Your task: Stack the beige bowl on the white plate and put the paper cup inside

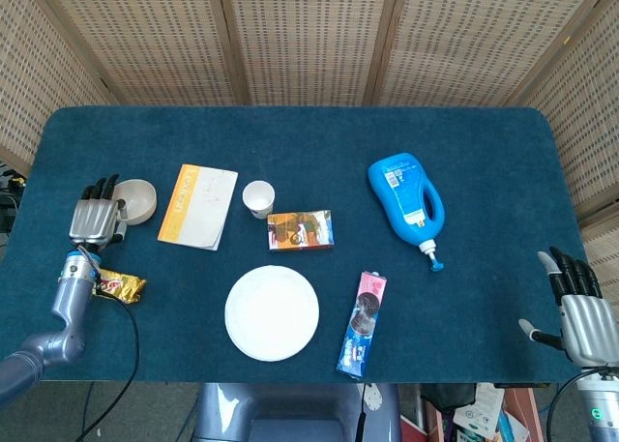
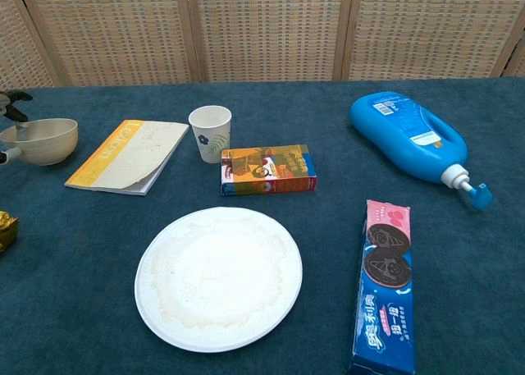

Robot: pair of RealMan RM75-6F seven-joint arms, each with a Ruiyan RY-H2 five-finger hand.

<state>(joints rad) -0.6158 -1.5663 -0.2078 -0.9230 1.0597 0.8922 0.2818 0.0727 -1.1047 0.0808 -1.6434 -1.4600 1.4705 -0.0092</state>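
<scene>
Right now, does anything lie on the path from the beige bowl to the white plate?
Yes. The yellow notebook lies flat just right of the beige bowl, near the straight line to the white plate. The left hand grips the bowl's rim, so carrying it over the low notebook should probably clear it.
</scene>
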